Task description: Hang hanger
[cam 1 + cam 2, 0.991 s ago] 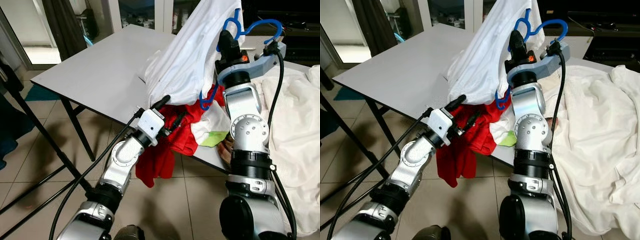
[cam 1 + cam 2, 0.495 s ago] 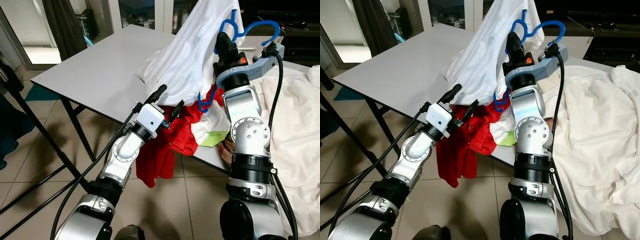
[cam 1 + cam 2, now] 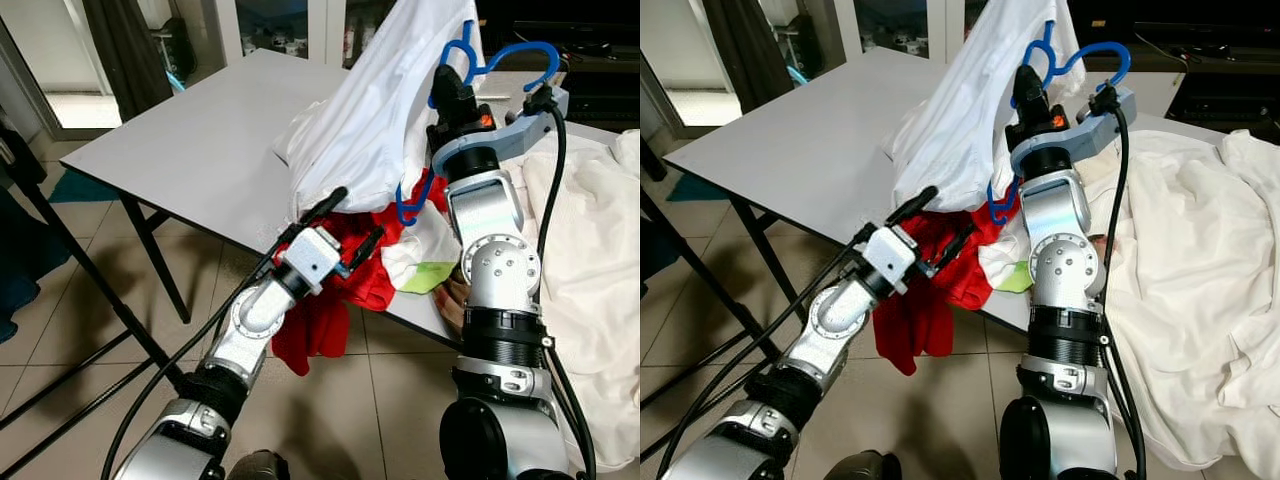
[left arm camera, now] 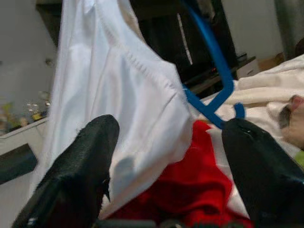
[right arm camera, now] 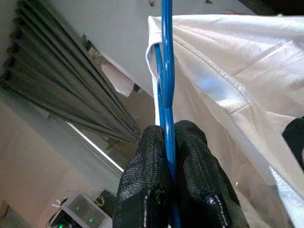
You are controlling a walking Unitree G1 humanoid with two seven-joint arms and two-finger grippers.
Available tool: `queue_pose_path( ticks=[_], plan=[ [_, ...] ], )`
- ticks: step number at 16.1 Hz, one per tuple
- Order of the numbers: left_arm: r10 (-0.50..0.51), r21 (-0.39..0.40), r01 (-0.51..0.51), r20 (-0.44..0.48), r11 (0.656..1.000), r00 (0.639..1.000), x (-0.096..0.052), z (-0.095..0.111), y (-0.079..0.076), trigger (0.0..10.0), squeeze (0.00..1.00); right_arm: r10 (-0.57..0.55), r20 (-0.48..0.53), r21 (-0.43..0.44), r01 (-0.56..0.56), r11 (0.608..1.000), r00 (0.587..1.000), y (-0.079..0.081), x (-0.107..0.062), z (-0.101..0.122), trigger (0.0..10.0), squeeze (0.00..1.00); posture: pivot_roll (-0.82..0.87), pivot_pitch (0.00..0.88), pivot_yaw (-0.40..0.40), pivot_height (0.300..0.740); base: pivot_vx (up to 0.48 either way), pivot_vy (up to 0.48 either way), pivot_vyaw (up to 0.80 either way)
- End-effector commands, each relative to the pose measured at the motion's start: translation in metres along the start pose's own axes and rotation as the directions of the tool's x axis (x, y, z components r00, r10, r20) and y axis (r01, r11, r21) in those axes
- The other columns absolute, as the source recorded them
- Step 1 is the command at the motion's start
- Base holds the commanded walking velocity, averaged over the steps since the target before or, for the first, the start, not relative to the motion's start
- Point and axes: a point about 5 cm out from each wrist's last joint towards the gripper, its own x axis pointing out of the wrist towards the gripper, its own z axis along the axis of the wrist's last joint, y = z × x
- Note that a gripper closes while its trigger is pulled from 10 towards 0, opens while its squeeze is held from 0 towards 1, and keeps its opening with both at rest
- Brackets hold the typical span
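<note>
Right hand (image 5: 168, 156) pinches a thin blue hanger (image 3: 500, 52) draped with a white shirt (image 3: 375, 120).

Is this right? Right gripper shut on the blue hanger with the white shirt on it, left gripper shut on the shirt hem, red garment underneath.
One error: the left gripper is open, not shut on the hem. The left wrist view shows its fingers spread, with the white shirt hem and red garment between them. The right gripper is shut on the blue hanger.
</note>
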Motion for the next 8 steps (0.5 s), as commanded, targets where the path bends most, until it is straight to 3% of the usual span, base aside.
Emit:
queue_pose_path(
  ticks=[1, 4, 8],
  plan=[
    [0.011, 0.021, -0.011, 0.011, 1.000, 1.000, 0.002, 0.003, 0.003, 10.0, 0.00, 0.053, 0.010, 0.033, -0.054, 0.998, 0.999, 0.016, 0.005, 0.001, 0.0, 0.00, 0.14, 0.000, -0.001, 0.740, 0.000, 0.000, 0.00],
    [0.017, 0.050, -0.017, 0.012, 0.999, 1.000, 0.008, 0.004, 0.003, 10.0, 0.00, 0.080, -0.028, 0.043, -0.079, 0.996, 0.996, 0.023, 0.004, -0.006, 0.0, 0.00, 0.14, 0.000, -0.001, 0.740, 0.000, 0.000, 0.00],
    [-0.051, 0.085, 0.050, 0.010, 0.995, 0.999, 0.014, 0.005, -0.006, 10.0, 0.00, 0.090, -0.024, 0.055, -0.088, 0.995, 0.996, 0.028, 0.003, -0.005, 0.0, 0.00, 0.13, 0.000, 0.007, 0.740, 0.000, 0.000, 0.00]
  ],
)
